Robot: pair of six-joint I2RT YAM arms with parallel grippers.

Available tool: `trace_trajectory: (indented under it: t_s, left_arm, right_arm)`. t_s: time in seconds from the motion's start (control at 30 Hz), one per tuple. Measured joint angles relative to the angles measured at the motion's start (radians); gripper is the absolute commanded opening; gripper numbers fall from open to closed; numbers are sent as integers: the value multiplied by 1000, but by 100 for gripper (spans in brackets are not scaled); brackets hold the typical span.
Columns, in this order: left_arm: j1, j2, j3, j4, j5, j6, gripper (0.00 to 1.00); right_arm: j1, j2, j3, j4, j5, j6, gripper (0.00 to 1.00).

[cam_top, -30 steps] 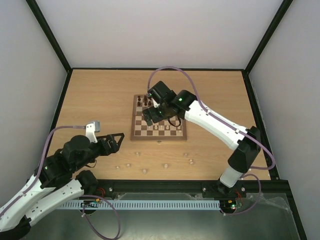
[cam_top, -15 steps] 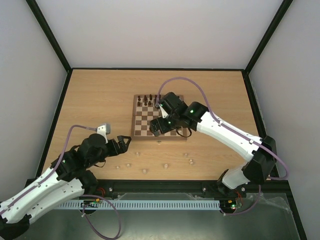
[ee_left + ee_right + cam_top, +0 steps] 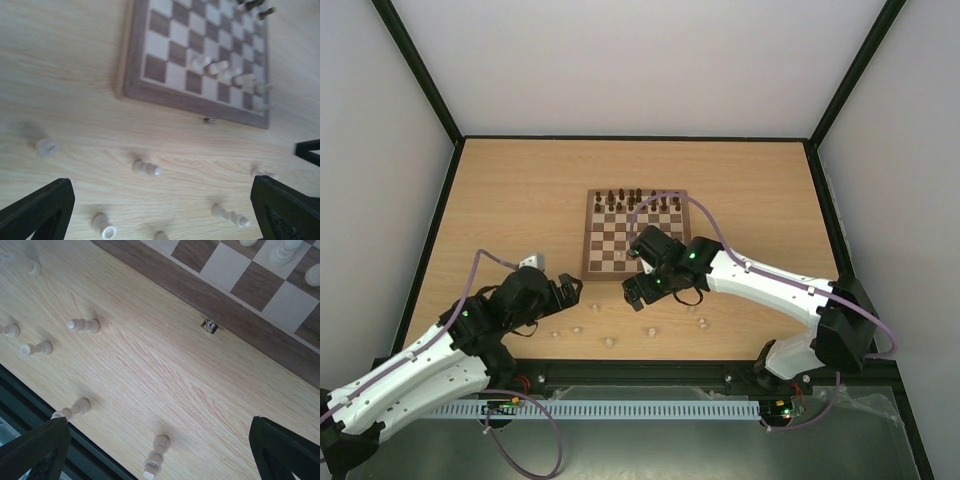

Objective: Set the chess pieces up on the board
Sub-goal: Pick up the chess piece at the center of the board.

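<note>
Both arms have shifted since the earlier frames: the right gripper (image 3: 633, 294) has drawn back from over the chessboard (image 3: 132, 60) to its near edge, and the left gripper (image 3: 570, 291) has advanced toward the board's near left corner. Each claw stands wide apart and holds nothing.

By my reckoning the job is partly done. The dark brown pieces (image 3: 625, 195) line the board's far rows. A short row of pale beige pieces (image 3: 218, 67) stands on squares toward the near right, about six in the left wrist view. Roughly seven more loose pale pieces (image 3: 146, 167) stand scattered on the table (image 3: 520, 200) between the board and the near edge, so much of the pale side remains to be placed.

The board is flat and square, with matte brown and cream squares, a raised brown border and a small metal latch (image 3: 210, 326) on its near side. The pieces are tiny turned wood with round heads and narrow waists, and would likely roll easily. The table shows a light wood-grain surface.
</note>
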Motion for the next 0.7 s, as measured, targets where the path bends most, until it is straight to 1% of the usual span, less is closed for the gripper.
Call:
trace_trajectory:
  t_s: [0.23, 0.53, 0.6, 0.7]
  left_arm:
    - [0, 135, 1, -108, 2, -74, 100]
    - [0, 190, 18, -237, 50, -122, 100]
    - [0, 222, 32, -259, 61, -121, 98]
    - [0, 266, 43, -285, 86, -125, 92]
  right_arm:
    - [3, -9, -14, 16, 12, 1, 96]
    - [3, -17, -35, 38, -3, -17, 95]
    - [3, -23, -40, 48, -11, -21, 93]
    - [3, -33, -48, 55, -24, -25, 93]
